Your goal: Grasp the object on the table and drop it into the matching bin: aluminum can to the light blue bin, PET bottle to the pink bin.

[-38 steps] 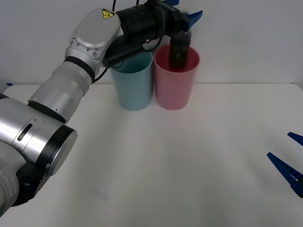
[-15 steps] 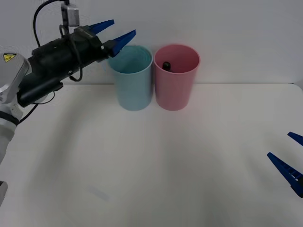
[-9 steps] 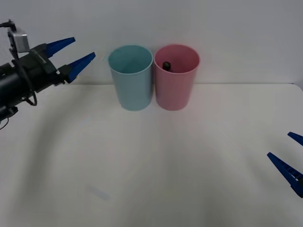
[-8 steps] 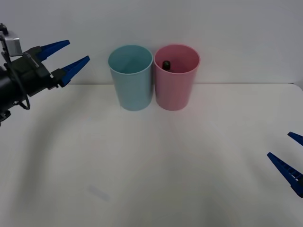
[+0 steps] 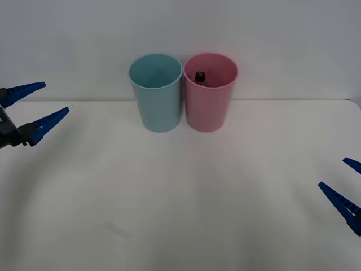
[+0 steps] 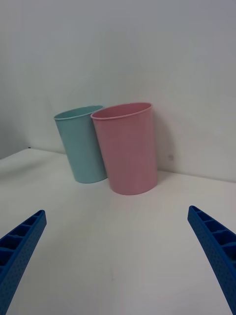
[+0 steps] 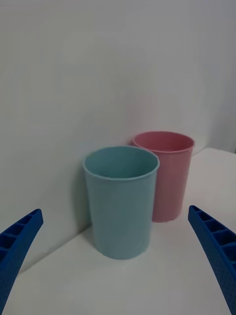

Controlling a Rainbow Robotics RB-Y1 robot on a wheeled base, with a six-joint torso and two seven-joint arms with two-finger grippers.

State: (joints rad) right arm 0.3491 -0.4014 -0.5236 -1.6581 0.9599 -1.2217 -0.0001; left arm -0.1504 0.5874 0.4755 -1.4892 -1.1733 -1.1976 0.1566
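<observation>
The PET bottle (image 5: pixel 199 77) lies inside the pink bin (image 5: pixel 210 107), only its black cap showing past the rim. The light blue bin (image 5: pixel 156 101) stands right beside the pink one at the back of the white table (image 5: pixel 186 197). My left gripper (image 5: pixel 39 107) hangs open at the far left edge, well away from both bins. My right gripper (image 5: pixel 345 186) hovers open above the table at the right edge. In the left wrist view the light blue bin (image 7: pixel 122 206) is nearer than the pink bin (image 7: pixel 169 172). The right wrist view has the pink bin (image 6: pixel 127 147) in front of the light blue bin (image 6: pixel 83 142).
A plain white wall rises directly behind the bins. A faint small mark (image 5: pixel 117 229) lies on the tabletop at the front left.
The left arm let the bottle drop into the pink bin, then drew back leftward with its fingers open to the table's left edge. The right gripper stayed still.
</observation>
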